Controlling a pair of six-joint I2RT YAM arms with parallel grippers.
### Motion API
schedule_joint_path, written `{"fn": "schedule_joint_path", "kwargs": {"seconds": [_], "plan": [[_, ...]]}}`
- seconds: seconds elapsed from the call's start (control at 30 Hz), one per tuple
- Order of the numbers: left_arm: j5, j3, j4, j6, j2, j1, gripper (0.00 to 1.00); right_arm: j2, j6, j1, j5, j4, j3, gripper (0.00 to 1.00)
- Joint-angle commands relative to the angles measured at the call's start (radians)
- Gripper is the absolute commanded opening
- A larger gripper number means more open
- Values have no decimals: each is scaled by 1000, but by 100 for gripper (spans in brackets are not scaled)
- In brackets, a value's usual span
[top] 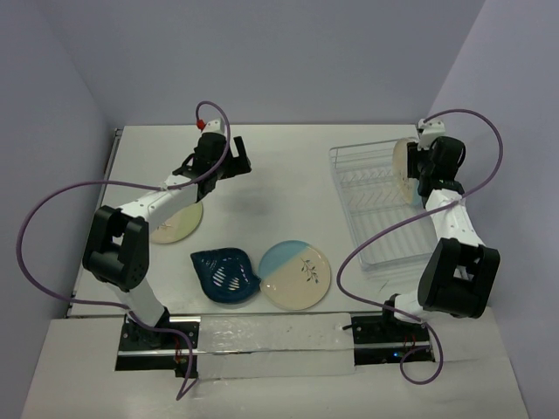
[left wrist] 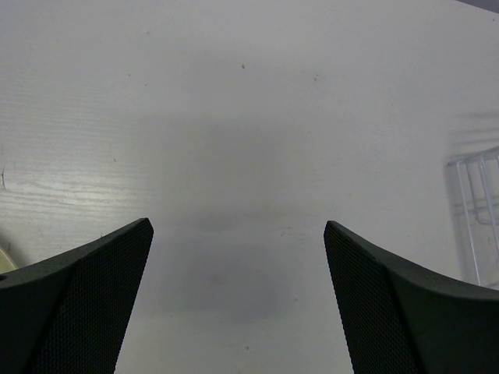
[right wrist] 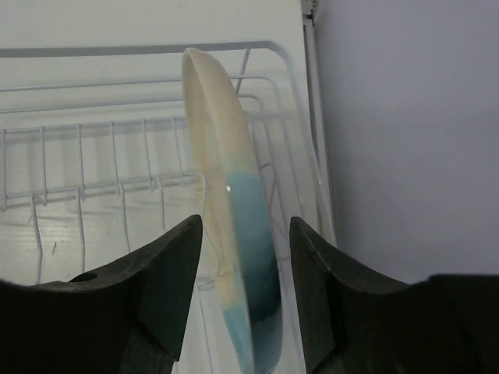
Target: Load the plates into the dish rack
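Observation:
A cream-and-light-blue plate stands on edge in the far end of the wire dish rack. My right gripper straddles its rim, open, with a gap on each side of the plate. In the top view this plate sits at the rack's far right end, under the right gripper. My left gripper hangs open over bare table, holding nothing. On the table lie a pale yellow plate, a dark teal leaf-shaped dish and a second cream-and-blue plate with a dark sprig.
The left arm partly covers the yellow plate. The teal dish and the sprig plate touch near the front edge. A rack corner shows at the right of the left wrist view. The purple wall stands close behind the rack.

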State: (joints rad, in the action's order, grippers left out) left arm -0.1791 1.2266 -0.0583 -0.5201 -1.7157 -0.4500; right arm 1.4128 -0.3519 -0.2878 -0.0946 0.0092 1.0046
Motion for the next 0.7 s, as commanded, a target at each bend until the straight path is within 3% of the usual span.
{"fn": "schedule_joint_path", "kwargs": {"seconds": [0.0, 0.3, 0.57, 0.67], "plan": [[-10, 50, 1, -1, -9, -1, 99, -25, 12, 0, 22, 84, 9, 60], [-8, 37, 1, -1, 6, -1, 99, -52, 39, 0, 95, 148, -4, 75], [-13, 14, 11, -3, 39, -1, 99, -89, 131, -1, 232, 198, 9, 100], [-14, 1, 17, -5, 57, -1, 99, -115, 160, 1, 259, 205, 9, 100]]}}
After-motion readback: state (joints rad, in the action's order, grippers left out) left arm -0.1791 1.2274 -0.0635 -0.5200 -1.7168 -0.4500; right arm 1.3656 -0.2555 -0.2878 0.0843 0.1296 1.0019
